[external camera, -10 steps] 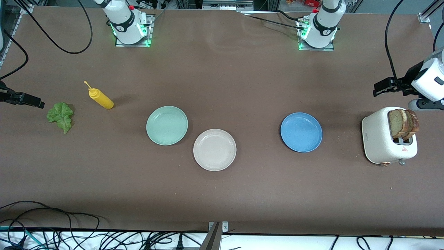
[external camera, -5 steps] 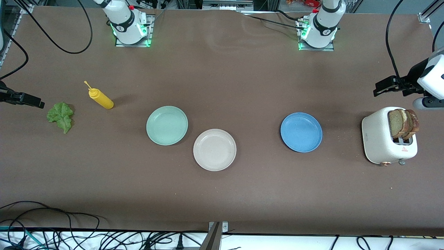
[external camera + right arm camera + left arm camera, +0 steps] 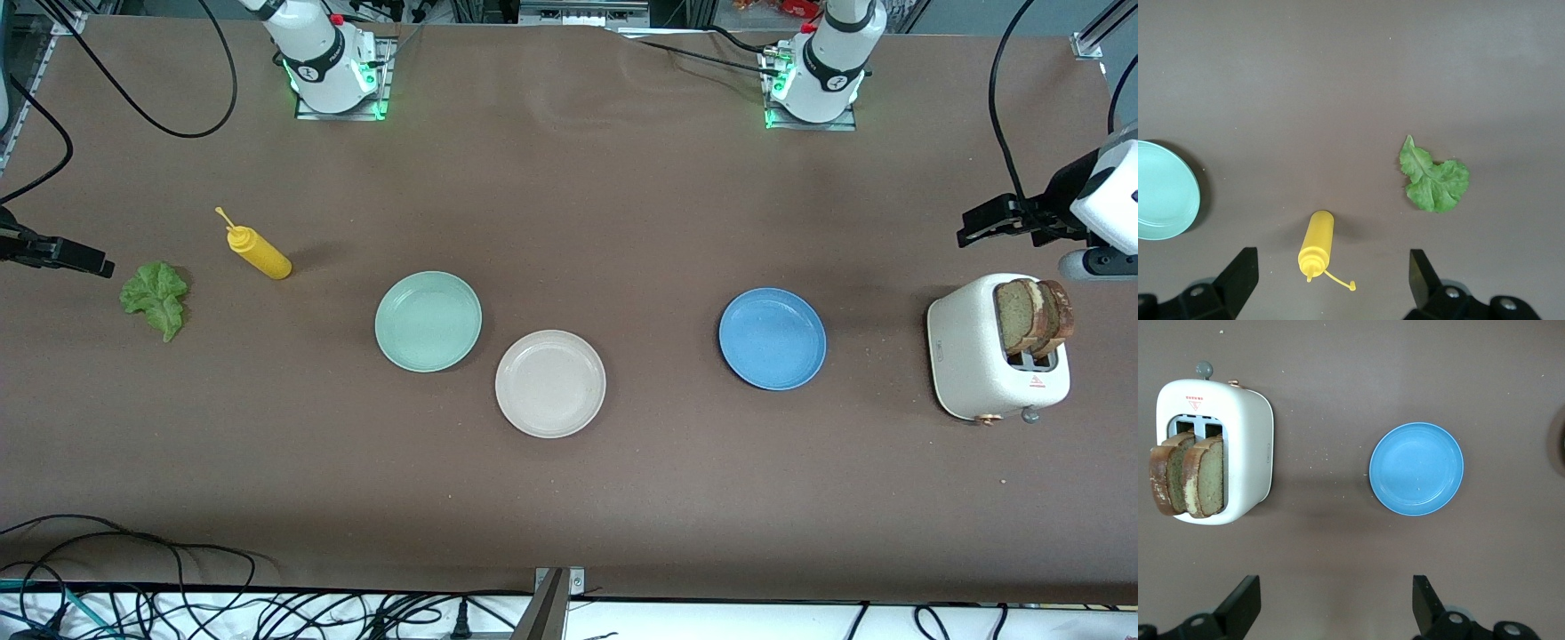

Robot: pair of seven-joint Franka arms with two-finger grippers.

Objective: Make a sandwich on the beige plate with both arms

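The beige plate (image 3: 550, 383) lies bare mid-table, nearer the front camera than the other plates. Two brown-crusted bread slices (image 3: 1036, 316) (image 3: 1188, 477) stand upright in the white toaster (image 3: 982, 360) (image 3: 1248, 447) at the left arm's end. A ruffled green lettuce leaf (image 3: 156, 298) (image 3: 1436, 183) lies flat on the table at the right arm's end. My left gripper (image 3: 982, 222) (image 3: 1336, 593) hangs open, high over bare table beside the toaster. My right gripper (image 3: 67, 253) (image 3: 1331, 267) hangs open and holds nothing, over the table beside the lettuce.
A mint-green plate (image 3: 428, 321) (image 3: 1161, 190) sits close beside the beige plate, a blue plate (image 3: 772, 338) (image 3: 1416, 468) toward the toaster. A yellow squeeze bottle (image 3: 258, 252) (image 3: 1317, 243) lies on its side between the lettuce and the mint-green plate. Cables trail along the table's edges.
The left arm's wrist has shifted slightly toward its end of the table. The right arm and everything on the table stay where they were.
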